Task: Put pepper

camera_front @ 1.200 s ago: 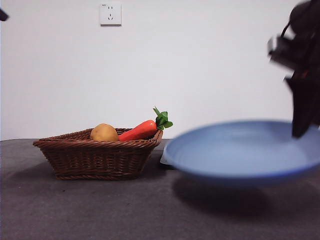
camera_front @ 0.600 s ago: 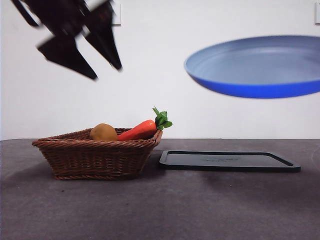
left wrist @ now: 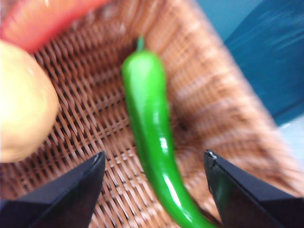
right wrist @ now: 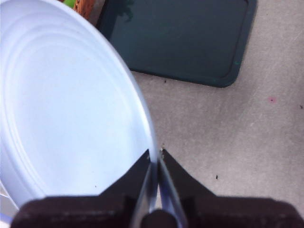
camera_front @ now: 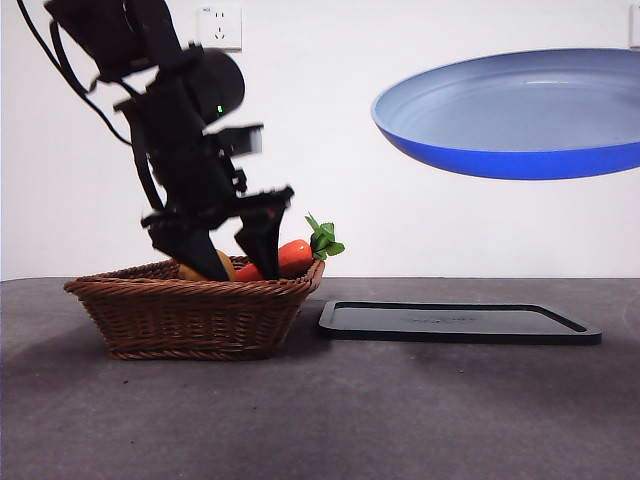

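My left gripper [left wrist: 152,166] is positioned low inside the basket [camera_front: 190,310], jaws spread wide on either side of the pepper [left wrist: 152,137], which lies on the woven floor beside the potato [left wrist: 21,104] and carrot [left wrist: 42,19]. My right gripper [right wrist: 156,159] is clamped on the rim of the blue plate [camera_front: 520,115], held high above the black tray [camera_front: 460,322]. The step in hand is the approach to grasp; next, I judge, descend and close across the pepper's middle, though the front view hides it behind the basket wall and the left wrist view is blurred, so contact is uncertain.

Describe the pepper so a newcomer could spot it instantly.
Find the brown wicker basket on the table's left, where the left gripper hangs with open jaws. The pepper lies on its woven floor. It is long, slim, glossy green, unlike the round yellow potato and orange-red carrot.
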